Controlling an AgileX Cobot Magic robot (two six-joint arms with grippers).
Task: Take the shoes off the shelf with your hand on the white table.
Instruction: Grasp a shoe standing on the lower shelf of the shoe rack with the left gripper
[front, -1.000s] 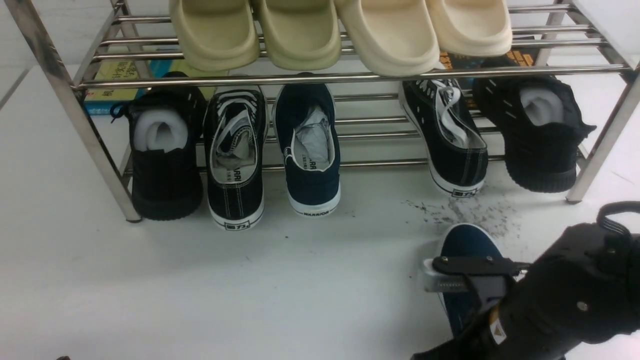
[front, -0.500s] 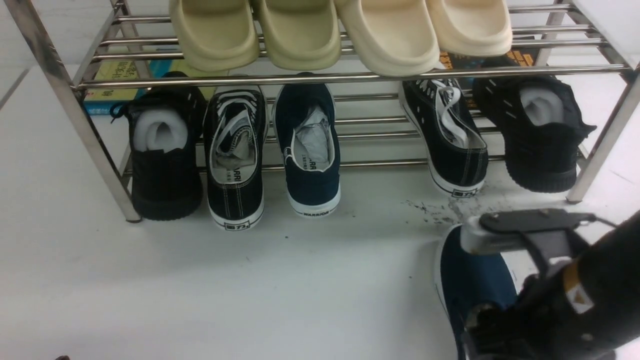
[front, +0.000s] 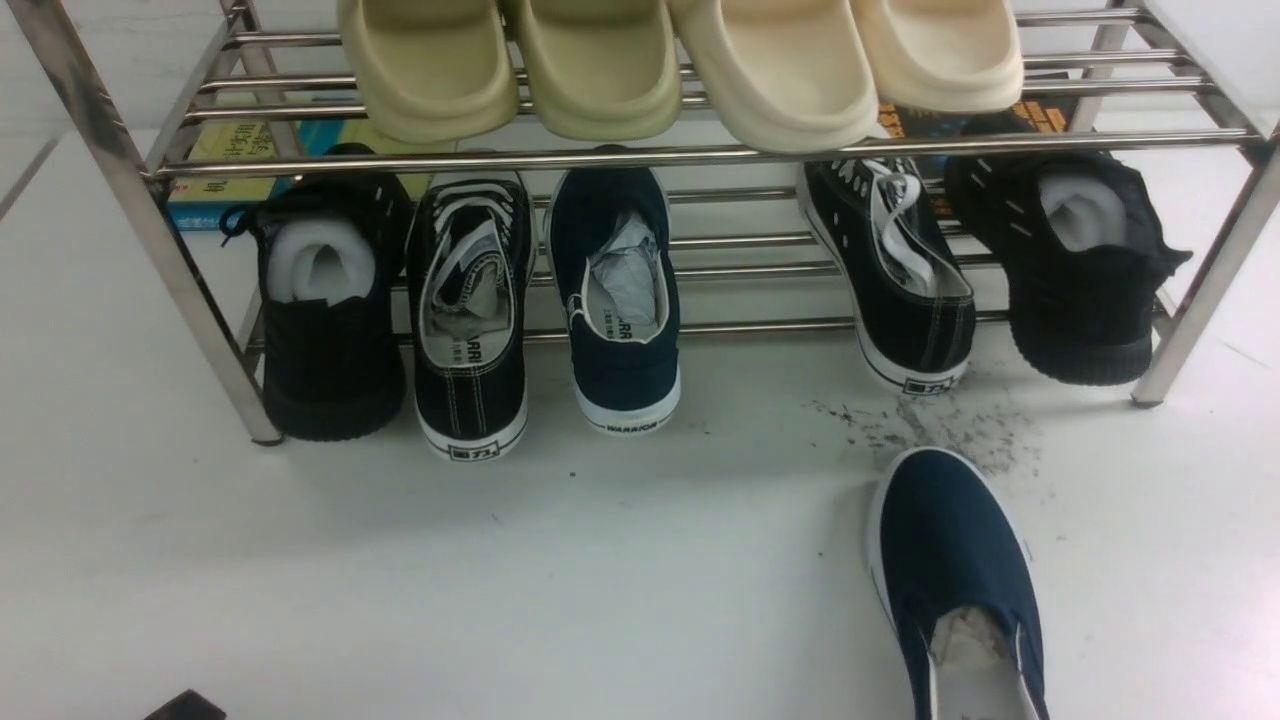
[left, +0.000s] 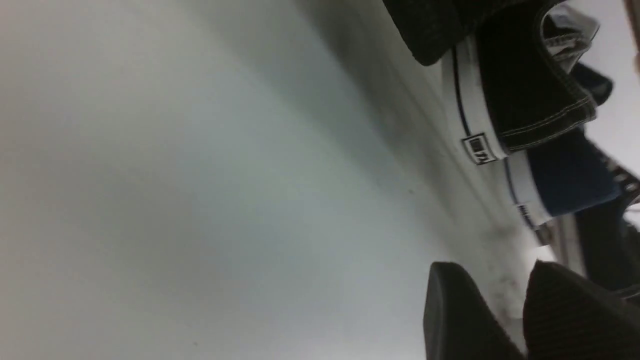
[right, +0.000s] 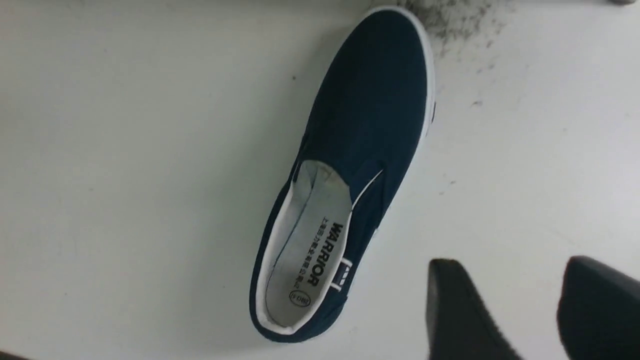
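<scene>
Jaws of both grippers stood parted with nothing between them. The right gripper (right: 505, 267) hung above the white table (front: 500, 580) near the heel of one navy slip-on shoe (right: 370, 100). The left gripper (left: 492, 272) hovered low over bare table, apart from the shelf (front: 640, 155).

That shoe lay flat toward the table's near edge on the right, clear of the rack, its toe at the fringe of the grey scuff patch (front: 930, 425). Its mate (front: 620, 300) sat on the shelf's lower tier, heel outward and paper stuffed inside, just beside a black lace-up sneaker (front: 470, 320).

Half the job looked done, and the trouble probably lay in the second pick. With the lace-up so close, a wide or off-centre reach could catch it or drag it out instead. The upper tier's front bar overhung the shoe, so lifting before drawing it clear could knock it loose. A shallow pinch on the soft canvas heel might also slip.
</scene>
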